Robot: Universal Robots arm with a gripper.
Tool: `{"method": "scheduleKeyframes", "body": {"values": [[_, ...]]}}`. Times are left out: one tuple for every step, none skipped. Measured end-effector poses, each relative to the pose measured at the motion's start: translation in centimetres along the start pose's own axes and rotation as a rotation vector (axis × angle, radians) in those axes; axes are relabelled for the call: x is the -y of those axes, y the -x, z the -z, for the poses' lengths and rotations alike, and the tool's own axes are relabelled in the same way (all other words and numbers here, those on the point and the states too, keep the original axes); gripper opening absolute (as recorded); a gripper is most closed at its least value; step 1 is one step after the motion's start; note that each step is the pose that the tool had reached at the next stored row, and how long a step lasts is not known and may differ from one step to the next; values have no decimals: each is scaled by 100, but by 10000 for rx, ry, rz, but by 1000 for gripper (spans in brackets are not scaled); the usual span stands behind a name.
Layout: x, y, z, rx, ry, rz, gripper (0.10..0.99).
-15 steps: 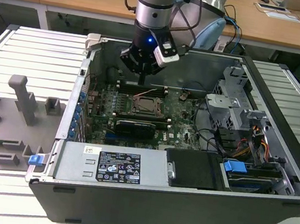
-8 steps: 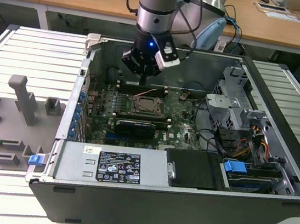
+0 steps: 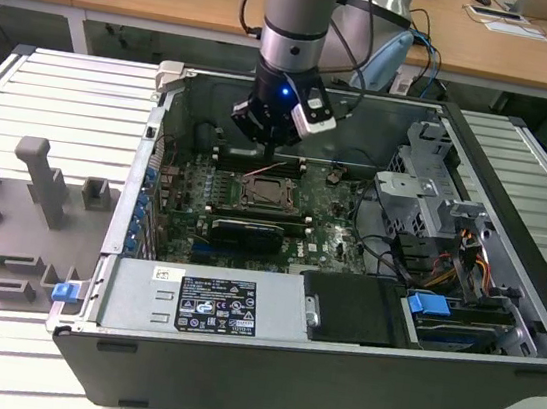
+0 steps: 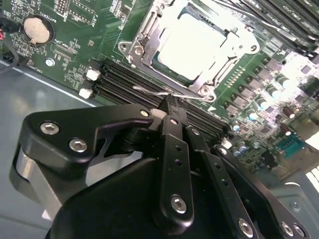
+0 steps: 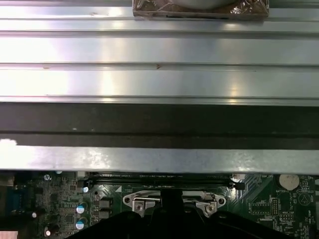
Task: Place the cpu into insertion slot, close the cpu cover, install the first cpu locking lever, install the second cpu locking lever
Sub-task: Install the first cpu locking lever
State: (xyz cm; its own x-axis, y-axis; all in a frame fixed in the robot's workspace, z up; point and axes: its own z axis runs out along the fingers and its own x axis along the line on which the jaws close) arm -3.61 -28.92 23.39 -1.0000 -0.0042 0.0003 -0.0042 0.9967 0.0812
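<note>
Pinching a thin locking lever (image 4: 159,93), the tool (image 4: 171,107) hovers just beside the cpu cover (image 4: 149,37); cpu (image 4: 192,42) seated beneath.

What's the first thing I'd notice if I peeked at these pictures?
Probably the big black pincer, reaching down into an open computer case. Its tip sits on a thin wire lever at the edge of the shiny cpu cover. The pale cpu gleams through that cover's window, on the green board.
</note>
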Motion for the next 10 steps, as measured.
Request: {"method": "scheduleKeyframes", "body": {"values": [[-4,9,-8,-1,-1,-1,106],[-7,16,-13,0,0,-1,106],[-12,25,-17,0,0,-1,106],[-15,30,-20,-1,-1,-1,106],[-20,33,-28,0,1,10,106],[-21,34,-32,-2,0,30,106],[-23,36,-37,-4,0,53,106],[-25,37,-41,-5,0,60,106],[-28,42,-44,-5,1,64,106],[-30,48,-47,-6,0,67,106]]}}
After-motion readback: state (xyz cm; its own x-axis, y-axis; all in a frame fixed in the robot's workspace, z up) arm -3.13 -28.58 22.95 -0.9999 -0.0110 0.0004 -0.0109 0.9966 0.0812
